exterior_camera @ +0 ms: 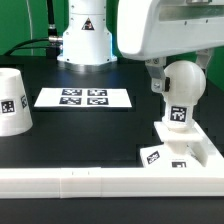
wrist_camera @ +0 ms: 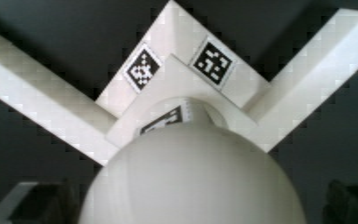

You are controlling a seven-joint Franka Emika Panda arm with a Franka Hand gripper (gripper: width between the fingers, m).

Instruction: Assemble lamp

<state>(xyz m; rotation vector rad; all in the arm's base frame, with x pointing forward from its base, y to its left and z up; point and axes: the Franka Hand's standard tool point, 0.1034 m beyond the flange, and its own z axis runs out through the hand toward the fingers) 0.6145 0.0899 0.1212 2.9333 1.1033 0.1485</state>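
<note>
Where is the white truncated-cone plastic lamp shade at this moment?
In the exterior view, the white truncated-cone shade stands on the black table at that view's far left edge, left of the marker board.

A black table point(exterior_camera: 90, 135) stands before a green backdrop point(exterior_camera: 22, 20).

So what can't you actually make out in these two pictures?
Exterior view: the gripper is half hidden behind the bulb, so whether it is open or shut is unclear.
Exterior view: the shade is cut off by the frame edge.
Wrist view: the bulb, close and blurred, hides where it meets the base.
</note>
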